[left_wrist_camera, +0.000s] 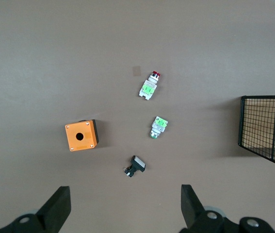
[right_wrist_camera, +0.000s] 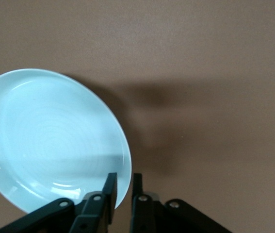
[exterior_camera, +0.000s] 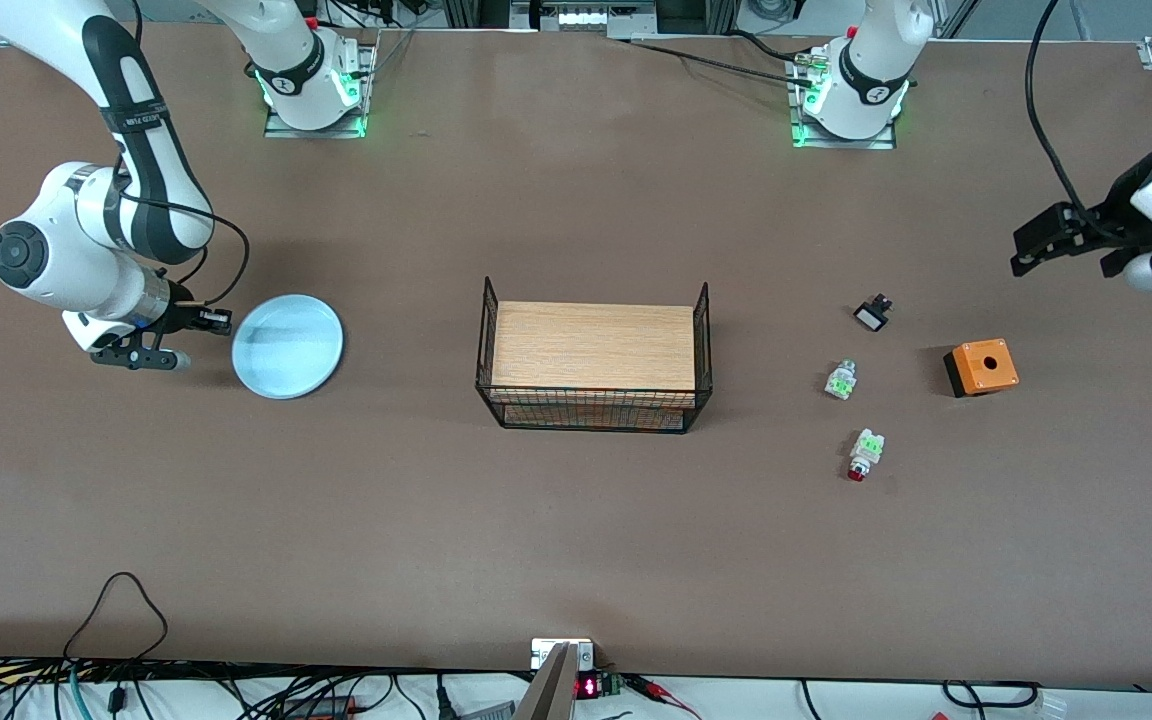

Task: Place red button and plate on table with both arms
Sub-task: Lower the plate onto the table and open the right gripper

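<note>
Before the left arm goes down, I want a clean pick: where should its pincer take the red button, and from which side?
Across the whitish middle of the red button, coming straight down from above. It lies flat on the table with its red cap nearer the front camera and green block farther, so its long sides are bare. The open left pincer would likely need to turn to match.

A small display (exterior_camera: 587,687) at the table (exterior_camera: 576,520) edge nearest the front camera is showing red digits, not legible. Lettering on the right arm's black band (exterior_camera: 139,120) is appearing unreadable.
</note>
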`<state>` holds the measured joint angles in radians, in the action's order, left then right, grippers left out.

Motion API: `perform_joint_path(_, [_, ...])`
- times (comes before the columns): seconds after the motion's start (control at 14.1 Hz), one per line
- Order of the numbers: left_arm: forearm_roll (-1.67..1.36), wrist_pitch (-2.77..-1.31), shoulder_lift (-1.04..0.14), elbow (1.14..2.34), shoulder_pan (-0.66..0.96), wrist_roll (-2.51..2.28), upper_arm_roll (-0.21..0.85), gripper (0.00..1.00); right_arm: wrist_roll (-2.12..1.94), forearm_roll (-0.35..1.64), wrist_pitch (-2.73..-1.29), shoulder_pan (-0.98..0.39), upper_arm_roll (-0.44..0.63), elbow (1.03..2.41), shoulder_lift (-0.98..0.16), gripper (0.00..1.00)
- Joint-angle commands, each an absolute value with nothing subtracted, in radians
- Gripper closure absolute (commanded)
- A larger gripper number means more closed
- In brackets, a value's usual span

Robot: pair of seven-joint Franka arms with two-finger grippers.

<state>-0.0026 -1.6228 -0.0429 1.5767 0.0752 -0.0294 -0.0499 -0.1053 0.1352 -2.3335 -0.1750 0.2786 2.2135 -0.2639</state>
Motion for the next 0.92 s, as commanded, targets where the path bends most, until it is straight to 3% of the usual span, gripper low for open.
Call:
perform_joint_path(0.0, [0.002, -1.620, -0.077, 1.525, 0.069, -0.026, -0.043, 0.00, -0.097, 0.132, -2.176, -0.160, 0.258, 2.143, -0.201, 0.00])
perform_joint_path(0.57, [-0.011, -1.638, -0.129, 1.516, 0.063, 0.020, -0.044, 0.00, 0.037, 0.121, -1.809, -0.209, 0.255, 1.739, -0.204, 0.00])
perform_joint_path(0.85, [-0.031, -1.638, -0.141, 1.508, 0.057, 0.023, -0.045, 0.00, 0.038, 0.014, -1.655, -0.195, 0.186, 1.557, -0.199, 0.00])
